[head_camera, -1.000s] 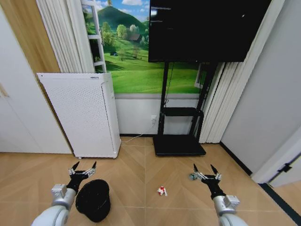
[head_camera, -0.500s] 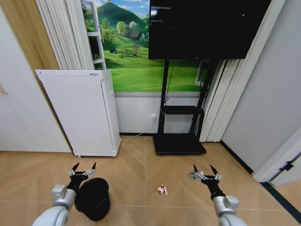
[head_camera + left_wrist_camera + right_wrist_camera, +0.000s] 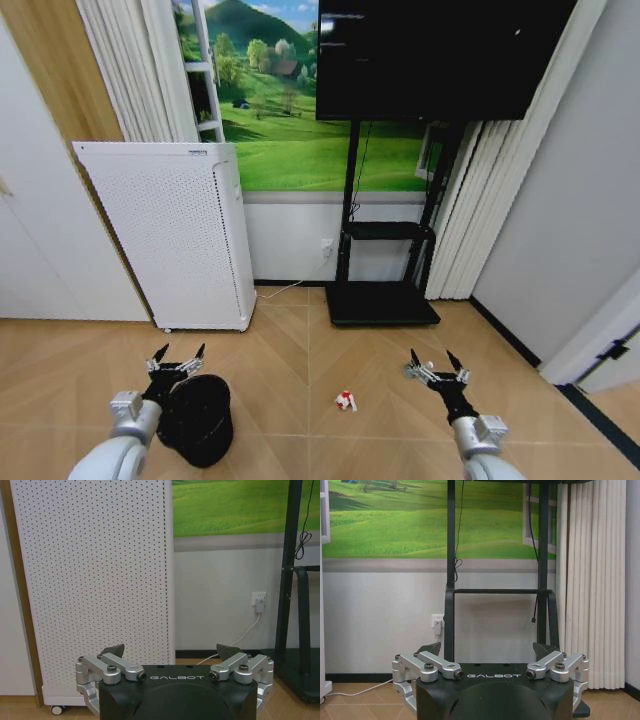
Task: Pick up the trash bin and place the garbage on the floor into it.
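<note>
While both arms hang low over the wooden floor (image 3: 300, 350), the white perforated appliance (image 3: 170, 235) stands by the wall at the far left, and the black TV stand (image 3: 385, 285) is at the far middle. The trash bin (image 3: 197, 420) stands on the floor near the front left edge, just to the right of the left gripper (image 3: 177, 360), whose fingers are spread. The right gripper (image 3: 433, 366) hovers at the front right, fingers spread too. A red-and-white wrapper (image 3: 345, 402) lies between them.
</note>
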You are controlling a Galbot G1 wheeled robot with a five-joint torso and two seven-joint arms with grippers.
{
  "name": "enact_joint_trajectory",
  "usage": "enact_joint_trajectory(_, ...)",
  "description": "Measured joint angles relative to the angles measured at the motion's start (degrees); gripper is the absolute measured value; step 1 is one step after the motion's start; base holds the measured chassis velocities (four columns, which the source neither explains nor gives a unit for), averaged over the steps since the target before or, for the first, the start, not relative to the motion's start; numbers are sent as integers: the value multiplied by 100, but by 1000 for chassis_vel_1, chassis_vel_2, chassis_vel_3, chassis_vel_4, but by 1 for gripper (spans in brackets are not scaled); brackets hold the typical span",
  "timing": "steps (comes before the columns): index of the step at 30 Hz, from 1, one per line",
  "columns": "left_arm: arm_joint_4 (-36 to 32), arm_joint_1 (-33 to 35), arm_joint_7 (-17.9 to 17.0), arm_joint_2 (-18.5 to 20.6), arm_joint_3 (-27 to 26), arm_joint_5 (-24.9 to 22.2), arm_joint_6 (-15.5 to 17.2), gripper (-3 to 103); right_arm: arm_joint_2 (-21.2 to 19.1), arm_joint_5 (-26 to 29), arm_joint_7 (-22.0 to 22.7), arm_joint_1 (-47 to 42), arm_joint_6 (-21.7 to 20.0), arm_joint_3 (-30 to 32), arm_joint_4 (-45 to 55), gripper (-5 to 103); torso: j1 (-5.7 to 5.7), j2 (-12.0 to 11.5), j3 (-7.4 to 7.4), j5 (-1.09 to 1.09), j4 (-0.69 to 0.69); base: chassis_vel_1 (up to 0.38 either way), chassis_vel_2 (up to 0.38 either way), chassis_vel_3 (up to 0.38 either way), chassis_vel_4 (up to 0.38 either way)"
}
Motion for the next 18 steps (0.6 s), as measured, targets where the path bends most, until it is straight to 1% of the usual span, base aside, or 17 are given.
enact_joint_trajectory(5, -21, 4, -4, -12, 0, 5, 0, 100, 4, 0, 0, -9, 4, 7, 0, 100, -36, -131, -95, 0, 0, 0, 0, 0, 0)
enact_joint_trajectory(9, -25, 0, -5, -11, 3, 6, 1, 100, 3, 2, 1, -13, 7, 17, 2, 100, -53, -193, -141, 0, 0, 0, 0, 0, 0)
enact_joint_trajectory(11, -32, -3, -5, 1, 3, 6, 4, 100, 1, 7, 2, -14, 9, 22, 9, 100, -71, -263, -191, 0, 0, 0, 0, 0, 0)
enact_joint_trajectory(12, -32, -3, -5, 1, 3, 6, 4, 100, 1, 7, 2, -14, 9, 22, 9, 100, -71, -263, -191, 0, 0, 0, 0, 0, 0)
enact_joint_trajectory(15, -45, 2, -5, 7, -2, 2, 9, 100, 4, 9, 3, -16, 9, 22, 27, 100, -90, -359, -268, 0, 0, 0, 0, 0, 0)
enact_joint_trajectory(16, -45, 2, -5, 7, -2, 2, 9, 100, 4, 9, 3, -16, 9, 22, 27, 100, -90, -359, -268, 0, 0, 0, 0, 0, 0)
enact_joint_trajectory(18, -53, 6, -5, 4, -5, 1, 11, 100, 9, 9, 4, -15, 9, 19, 31, 100, -105, -422, -317, 0, 0, 0, 0, 0, 0)
